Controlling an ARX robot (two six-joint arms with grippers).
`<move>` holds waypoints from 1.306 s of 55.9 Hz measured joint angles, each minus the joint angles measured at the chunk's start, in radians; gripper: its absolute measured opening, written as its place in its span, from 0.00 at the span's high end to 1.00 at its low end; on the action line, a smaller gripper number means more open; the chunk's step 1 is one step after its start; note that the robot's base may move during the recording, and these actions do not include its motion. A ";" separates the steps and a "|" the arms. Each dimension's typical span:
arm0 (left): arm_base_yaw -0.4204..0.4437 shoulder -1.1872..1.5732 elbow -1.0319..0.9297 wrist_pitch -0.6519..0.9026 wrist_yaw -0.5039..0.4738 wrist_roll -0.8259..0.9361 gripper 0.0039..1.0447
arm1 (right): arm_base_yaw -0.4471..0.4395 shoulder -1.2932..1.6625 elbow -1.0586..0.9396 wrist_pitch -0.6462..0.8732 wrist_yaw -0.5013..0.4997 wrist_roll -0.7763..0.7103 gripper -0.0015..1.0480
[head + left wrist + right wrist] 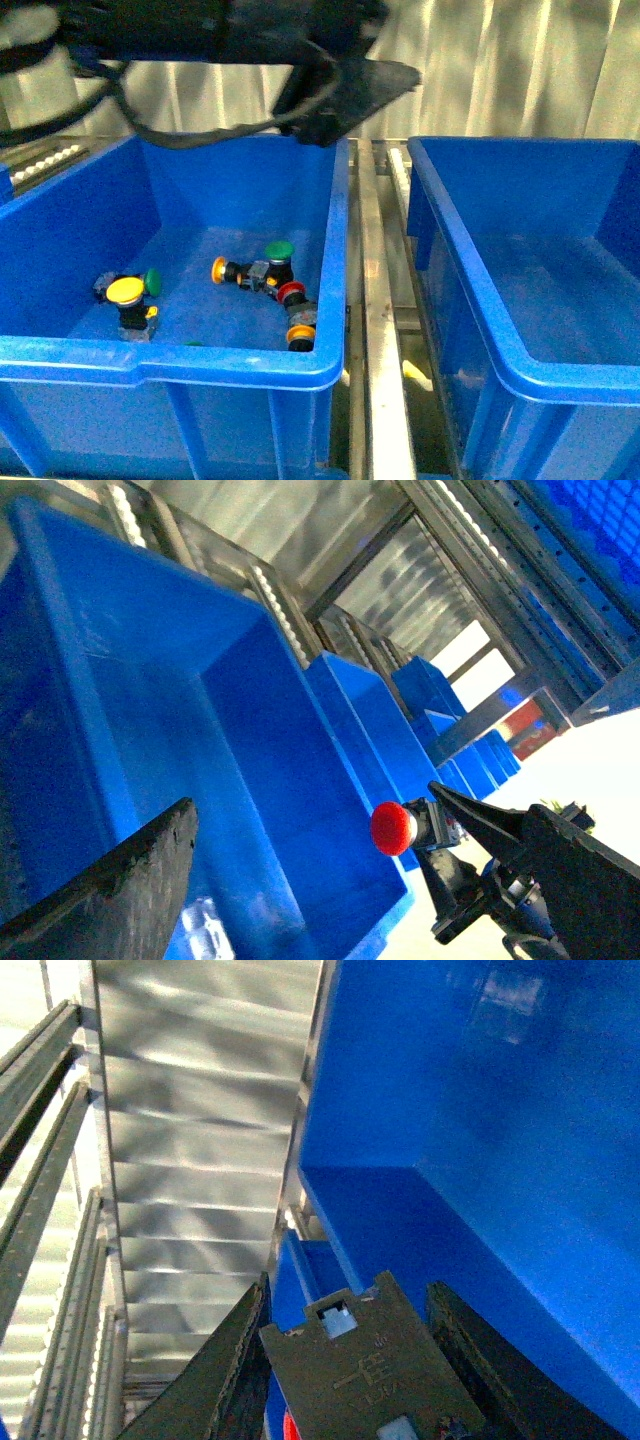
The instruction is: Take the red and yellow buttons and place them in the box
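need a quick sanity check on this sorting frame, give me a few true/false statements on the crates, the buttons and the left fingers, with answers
1. No buttons show inside the right crate. True.
2. The left crate holds only red and yellow caps. False: green-capped buttons lie among them.
3. In the left wrist view, the button beside the left fingers has a yellow cap. False: it is a red button.
4. The left fingers are spread wide apart. True.
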 joint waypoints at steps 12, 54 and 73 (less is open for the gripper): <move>0.161 -0.298 -0.251 -0.118 0.017 0.082 0.07 | 0.015 0.000 -0.005 0.005 0.051 -0.064 0.63; 0.480 -1.569 -1.118 -0.597 -0.471 0.701 0.98 | 0.228 -0.046 -0.022 -0.016 0.351 -0.388 0.63; 0.481 -1.570 -1.118 -0.595 -0.471 0.704 0.98 | 0.282 -0.071 -0.027 -0.015 0.410 -0.518 0.63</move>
